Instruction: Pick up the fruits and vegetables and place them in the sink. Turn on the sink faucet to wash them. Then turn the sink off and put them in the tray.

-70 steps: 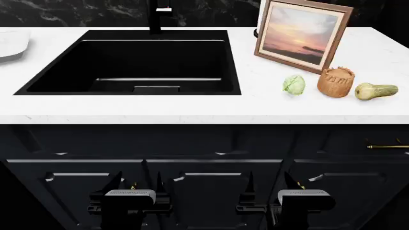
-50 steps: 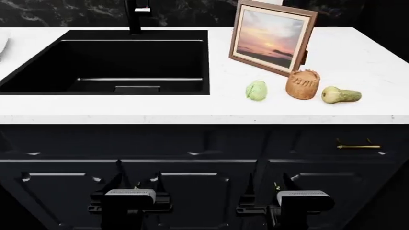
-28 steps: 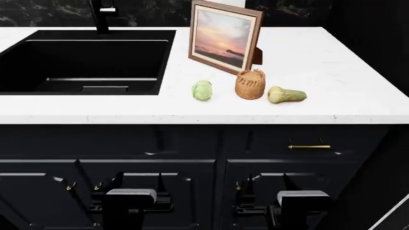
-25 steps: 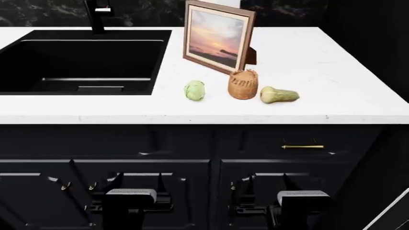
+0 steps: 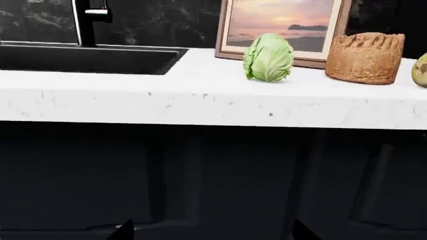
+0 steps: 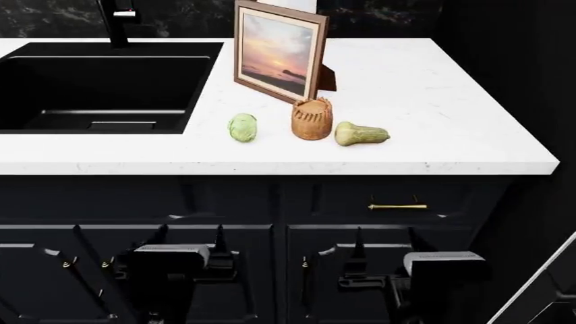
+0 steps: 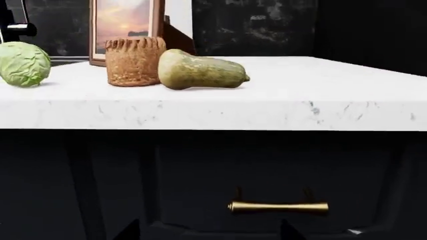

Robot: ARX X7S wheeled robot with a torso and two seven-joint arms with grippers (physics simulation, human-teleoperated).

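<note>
Looking over the counter, we find cabbage (image 6: 242, 127) and squash (image 6: 361, 134) unwashed beside the sink (image 6: 193, 81), with both grippers' jaws too hidden to tell.

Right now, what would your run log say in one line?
phase: approach | cabbage, squash: on counter, untouched | sink: no produce visible | hands: low, before cabinet

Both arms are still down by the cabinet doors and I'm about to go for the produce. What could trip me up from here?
The brown ridged clay-like jar stands close between the pale green cabbage ball and the tan-green pear-shaped squash; a wide approach may knock it. The round cabbage could roll when nudged. The left gripper and right gripper sit below the white countertop edge, so raising them could clip it.
</note>
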